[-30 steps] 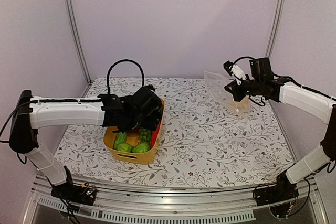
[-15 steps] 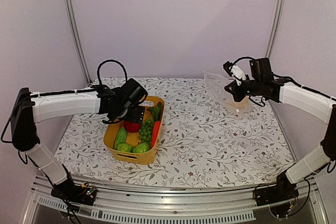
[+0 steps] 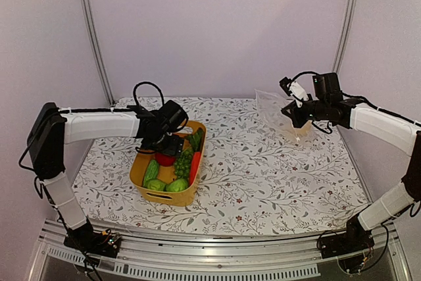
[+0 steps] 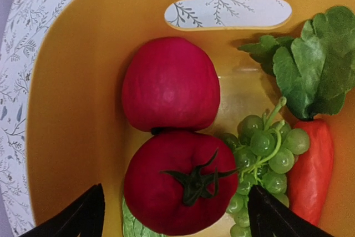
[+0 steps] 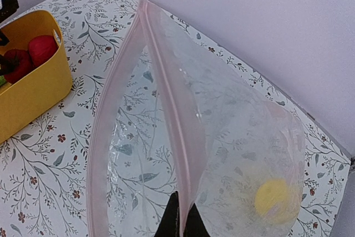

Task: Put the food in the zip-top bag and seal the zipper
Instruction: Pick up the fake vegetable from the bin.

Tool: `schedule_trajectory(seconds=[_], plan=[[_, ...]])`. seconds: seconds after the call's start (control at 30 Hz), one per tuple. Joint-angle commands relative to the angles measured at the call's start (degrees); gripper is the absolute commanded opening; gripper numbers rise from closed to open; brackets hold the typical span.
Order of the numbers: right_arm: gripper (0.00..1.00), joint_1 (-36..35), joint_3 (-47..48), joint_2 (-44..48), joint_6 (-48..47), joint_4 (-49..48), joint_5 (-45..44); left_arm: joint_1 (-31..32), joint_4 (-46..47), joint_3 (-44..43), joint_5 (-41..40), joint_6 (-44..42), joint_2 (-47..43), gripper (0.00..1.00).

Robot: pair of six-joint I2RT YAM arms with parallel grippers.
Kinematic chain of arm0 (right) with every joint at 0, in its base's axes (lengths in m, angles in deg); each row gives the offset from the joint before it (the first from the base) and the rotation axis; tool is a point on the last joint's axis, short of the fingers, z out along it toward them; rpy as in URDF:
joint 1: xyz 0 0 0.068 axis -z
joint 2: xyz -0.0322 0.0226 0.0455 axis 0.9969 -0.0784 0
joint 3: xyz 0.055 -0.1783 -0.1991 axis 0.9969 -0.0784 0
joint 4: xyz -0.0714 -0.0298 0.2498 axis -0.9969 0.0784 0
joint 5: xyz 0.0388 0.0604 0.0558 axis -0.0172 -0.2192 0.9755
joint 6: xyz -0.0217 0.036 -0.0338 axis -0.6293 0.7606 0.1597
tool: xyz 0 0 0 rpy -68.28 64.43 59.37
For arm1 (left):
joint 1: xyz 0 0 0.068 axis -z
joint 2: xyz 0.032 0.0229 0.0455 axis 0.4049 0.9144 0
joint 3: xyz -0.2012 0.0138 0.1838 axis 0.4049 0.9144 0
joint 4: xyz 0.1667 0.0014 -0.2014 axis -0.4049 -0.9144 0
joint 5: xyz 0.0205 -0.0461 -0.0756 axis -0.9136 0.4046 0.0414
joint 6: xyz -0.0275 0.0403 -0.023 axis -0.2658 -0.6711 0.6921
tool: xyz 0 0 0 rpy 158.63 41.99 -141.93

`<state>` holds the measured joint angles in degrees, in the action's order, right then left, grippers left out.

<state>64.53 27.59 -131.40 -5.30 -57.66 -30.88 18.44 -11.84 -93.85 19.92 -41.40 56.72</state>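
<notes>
Food mostly in a yellow basket (image 3: pixel 164 195) on the flowery tabletop (image 3: pixel 263 176), left of the middle. At the far end of the basket, a red apple (image 4: pixel 169 84). Just nearer and touching it, a red tomato (image 4: pixel 177 187) with a green stem. Beside the tomato, green grapes (image 4: pixel 266 154). Next to the grapes, an orange carrot (image 4: pixel 310 176), leafy green top toward the far end. At the near end, a cucumber (image 3: pixel 150 172) and two small green cabbages (image 3: pixel 176 185).

Left jaws spread wide, low over the far end of the basket, one dark tip on each side of the tomato. Nothing gripped. Touching the tomato or not: cannot tell.

Right jaws pressed together, pinching the clear bag (image 5: pixel 222 137) at its mouth edge, right on the pink zipper (image 5: pixel 166 98). Bag held up at the far right of the tabletop, well apart from the basket. Mouth open, the two pink strips pulled apart. Deep inside the bag, a yellow lemon (image 5: pixel 272 198). Bottom of the bag resting on the tabletop or not: cannot tell.
</notes>
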Motion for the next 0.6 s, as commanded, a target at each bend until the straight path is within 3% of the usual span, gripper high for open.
schedule_trajectory(seconds=[0.0, 0.57], plan=[[0.00, -0.1, -0.9, 0.2, -0.6, -0.5, 0.0, -1.4, -0.2, -2.3, 1.8, -1.5, 2.8, 0.88], [0.00, -0.1, -1.1, 0.0, -1.1, -0.4, 0.5, -2.7, -1.9, -5.2, 1.7, -2.6, 10.1, 0.76]])
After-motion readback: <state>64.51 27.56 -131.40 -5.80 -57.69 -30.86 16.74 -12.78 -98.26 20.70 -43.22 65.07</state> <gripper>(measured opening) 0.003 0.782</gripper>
